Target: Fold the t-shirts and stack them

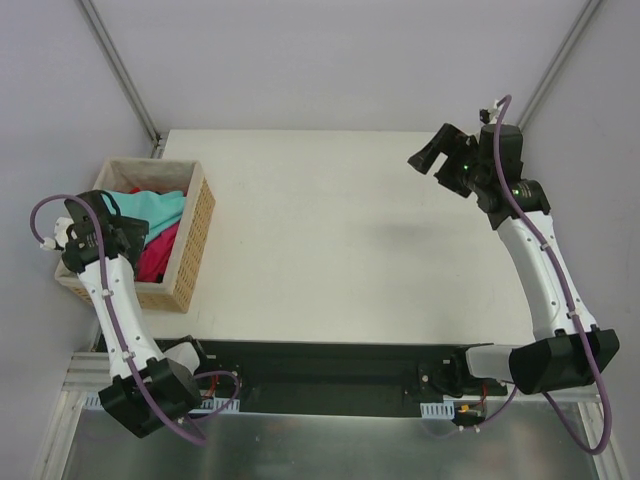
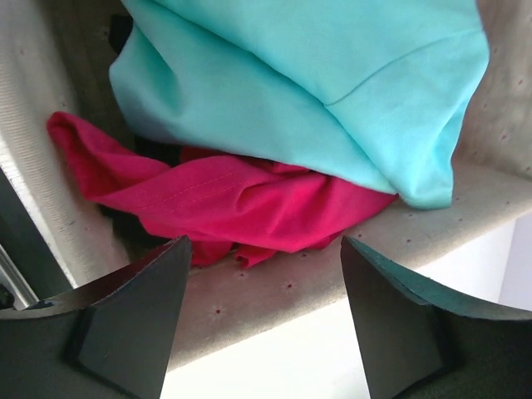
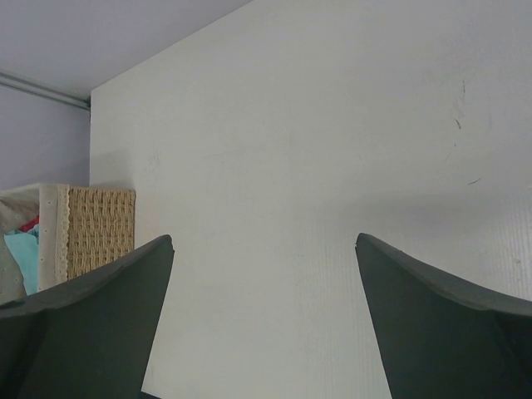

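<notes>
Saw teal tee point(image 2: 316, 83) heaped on magenta tee point(image 2: 249, 204) inside basket point(image 1: 192, 240) at table's point(image 1: 350, 250) left edge. Found left gripper point(image 2: 262, 249) spread open just above them, gripping nothing. Found right gripper point(image 3: 264, 245) spread wide too, empty, over table's far right.

Woven wicker basket point(image 1: 195, 235): coarse tan weave, rough and ribbed. It is lined with a beige cloth liner point(image 2: 274, 299), matt and dotted with fine perforations. Light teal t-shirt point(image 2: 316, 83): soft cloth, smooth, matt, one stitched seam showing. Crimson-magenta t-shirt point(image 2: 249, 204): the same soft matt cloth, creased, with a double row of stitching. Table point(image 1: 350, 260): white top, matt, smooth, faintly ribbed and lightly scuffed in the right wrist view. Left gripper point(image 2: 263, 249) and right gripper point(image 3: 264, 241): dark, hard, plastic-looking jaws, matt with a dull sheen. Arm shells point(image 1: 115, 300): white plastic, slightly glossy. Cables point(image 1: 545, 250): purple, smooth sheath.
</notes>
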`<move>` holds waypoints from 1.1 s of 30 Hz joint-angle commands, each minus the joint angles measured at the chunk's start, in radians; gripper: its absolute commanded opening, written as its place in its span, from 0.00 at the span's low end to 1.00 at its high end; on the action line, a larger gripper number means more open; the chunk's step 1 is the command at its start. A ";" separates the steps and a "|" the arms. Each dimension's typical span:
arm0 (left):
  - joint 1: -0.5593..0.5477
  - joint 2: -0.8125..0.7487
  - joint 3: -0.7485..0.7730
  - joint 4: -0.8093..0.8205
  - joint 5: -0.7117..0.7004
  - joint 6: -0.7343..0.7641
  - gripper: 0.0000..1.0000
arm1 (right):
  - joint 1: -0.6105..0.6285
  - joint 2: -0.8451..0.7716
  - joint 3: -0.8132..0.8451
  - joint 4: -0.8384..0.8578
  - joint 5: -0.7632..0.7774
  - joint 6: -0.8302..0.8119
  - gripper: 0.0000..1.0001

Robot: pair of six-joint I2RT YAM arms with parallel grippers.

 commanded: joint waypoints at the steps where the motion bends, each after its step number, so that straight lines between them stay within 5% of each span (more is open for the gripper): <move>1: 0.005 -0.006 -0.018 -0.008 -0.079 -0.102 0.72 | 0.005 -0.053 0.010 -0.025 0.005 -0.017 0.96; 20: 0.005 0.133 -0.047 -0.014 -0.027 -0.165 0.66 | 0.006 -0.006 0.012 -0.018 -0.014 0.016 0.96; 33: 0.004 0.261 -0.026 0.046 -0.011 -0.110 0.72 | 0.006 -0.027 -0.010 -0.019 -0.016 0.011 0.96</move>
